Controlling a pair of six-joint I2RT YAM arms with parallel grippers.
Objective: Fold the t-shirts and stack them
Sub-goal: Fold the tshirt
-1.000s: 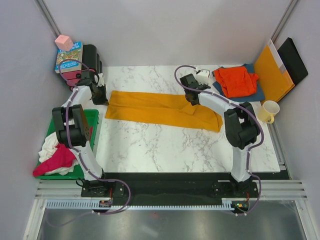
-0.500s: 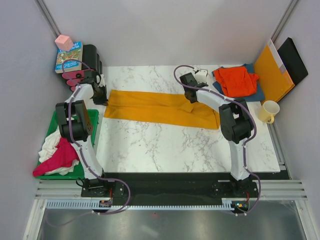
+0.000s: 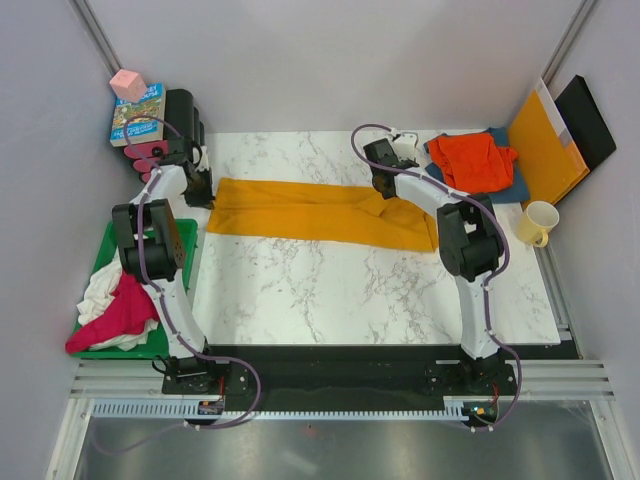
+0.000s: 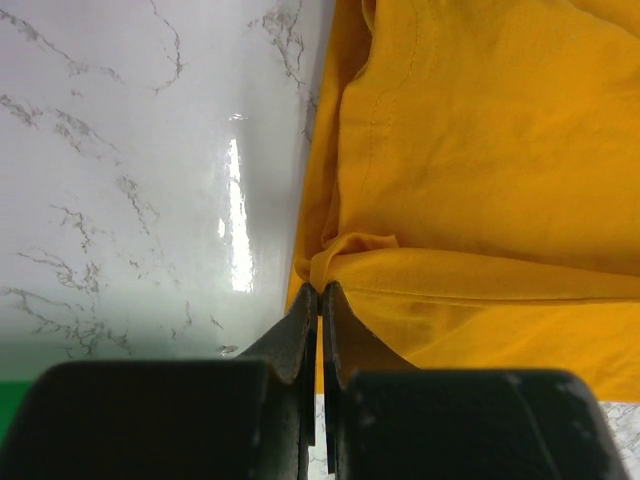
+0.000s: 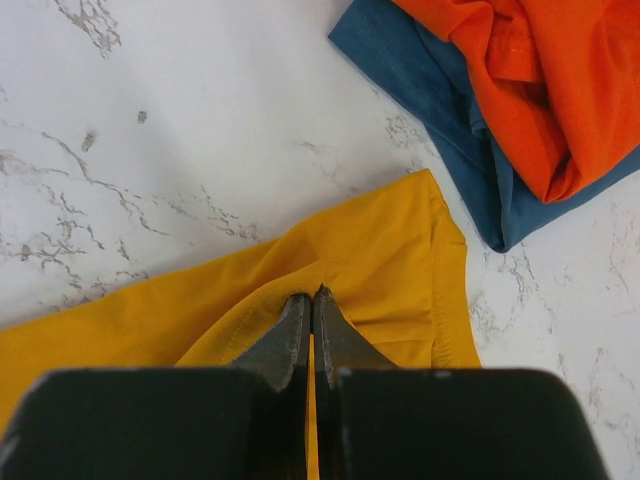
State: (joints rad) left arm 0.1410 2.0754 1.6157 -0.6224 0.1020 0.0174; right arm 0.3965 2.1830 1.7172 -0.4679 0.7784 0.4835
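White marble-patterned tabletop [image 3: 330, 300] is sitting between pale grey walls, and your two arms are reaching across to its far half. Compared with a second ago, your right arm is folding in tighter toward the far edge. It is drawing the right end of the mustard-yellow t-shirt [image 3: 320, 212] with it, so the cloth is lying straighter.

Your left gripper [image 4: 319, 295] is staying near the far left corner, its jaws pressed together on a puckered fold at the shirt's left edge. Your right gripper [image 5: 312, 298] is pinching a raised ridge of the same shirt near its right end, jaws clamped on the cloth. The shirt is stretching as a long soft band across the far half of the table, from the left edge to well past the middle, with stitched seams showing.

Glossy stone is reflecting a streak of light beside the left gripper. At the far right corner, a red-orange t-shirt [image 5: 540, 90] is lying crumpled on a flat dark blue t-shirt [image 5: 440, 120], near the yellow cloth but apart from it. A stiff orange-yellow folder [image 3: 545, 150] is standing upright beside them, and a pale mug [image 3: 537, 222] is standing at the right edge. Off the left edge, a magenta t-shirt [image 3: 115, 315] and a white t-shirt [image 3: 95, 290] are lying heaped on a green tray [image 3: 186, 255].
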